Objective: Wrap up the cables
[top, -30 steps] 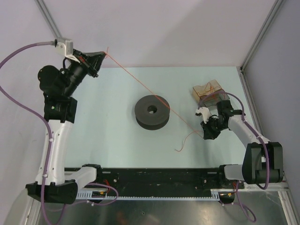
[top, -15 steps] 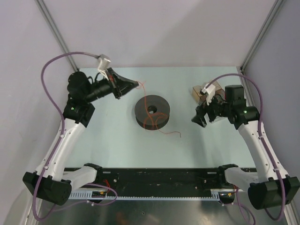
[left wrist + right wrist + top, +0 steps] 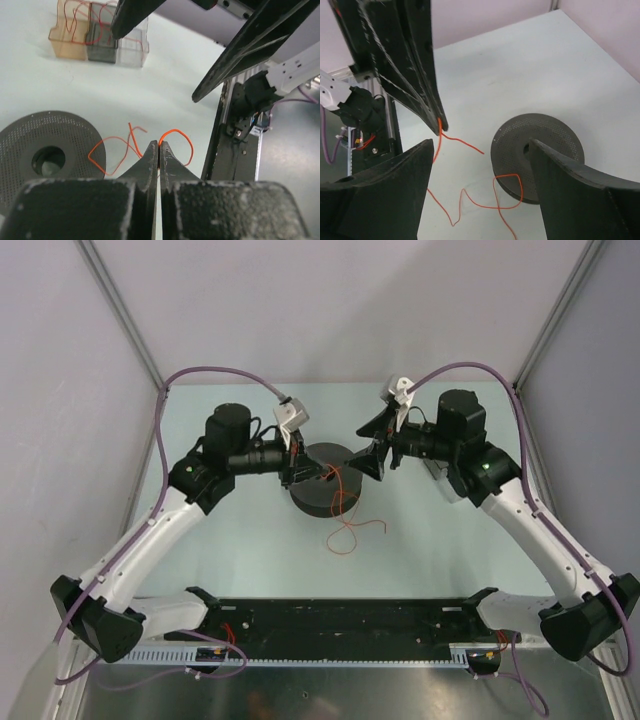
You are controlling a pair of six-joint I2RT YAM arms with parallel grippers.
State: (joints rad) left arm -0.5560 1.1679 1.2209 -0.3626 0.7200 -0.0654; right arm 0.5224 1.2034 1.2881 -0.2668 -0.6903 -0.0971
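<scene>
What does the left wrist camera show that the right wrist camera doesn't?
Only the left wrist view: a small clear and amber container on the table, with red wire inside. Only the right wrist view: the black spool partly hidden by the right gripper, with a loop of the cable lying over its edge. Both: the left gripper shut on the thin orange cable, the right gripper open close by, and the spool beside them.

The cable (image 3: 465,144) lies partly on spool (image 3: 318,502); rest on table (image 3: 450,540) before it.
</scene>
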